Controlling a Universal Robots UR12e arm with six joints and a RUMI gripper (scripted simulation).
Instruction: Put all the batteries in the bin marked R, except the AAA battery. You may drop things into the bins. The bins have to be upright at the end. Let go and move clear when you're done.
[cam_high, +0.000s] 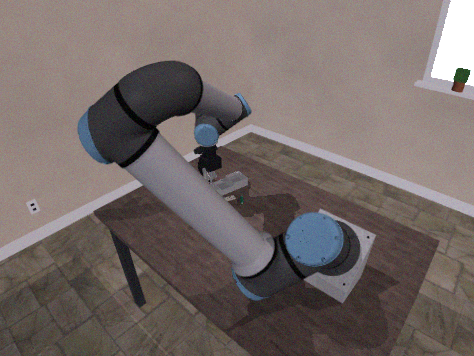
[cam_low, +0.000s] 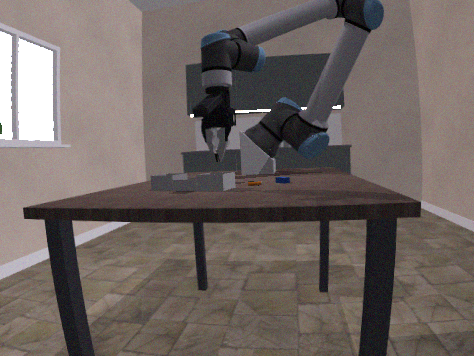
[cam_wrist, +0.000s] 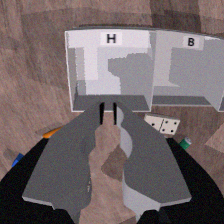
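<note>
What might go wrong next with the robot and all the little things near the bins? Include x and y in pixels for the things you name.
The domino (cam_wrist: 162, 124) lies right beside the bin marked B (cam_wrist: 191, 75), so the gripper (cam_low: 217, 159) (cam_wrist: 108, 103) might bump it if it comes down there.

The green thing (cam_high: 242, 200) (cam_wrist: 185, 144) looks small and round, so a nudge might make it roll.

The gripper hangs close to the bin marked H (cam_wrist: 111, 75), so coming down too low could knock or tip it.

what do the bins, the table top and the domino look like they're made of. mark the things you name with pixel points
The bins (cam_high: 231, 186) (cam_low: 222, 182) (cam_wrist: 151, 65): probably plastic, with smooth, plain grey thin walls; painted metal is possible.
The table top (cam_high: 185, 250) (cam_low: 300, 197) (cam_wrist: 30, 75): wood or wood-look laminate, dull, with brown grain streaks.
The domino (cam_wrist: 170, 125): likely plastic, pale with dark dots; its gloss is unclear.
</note>
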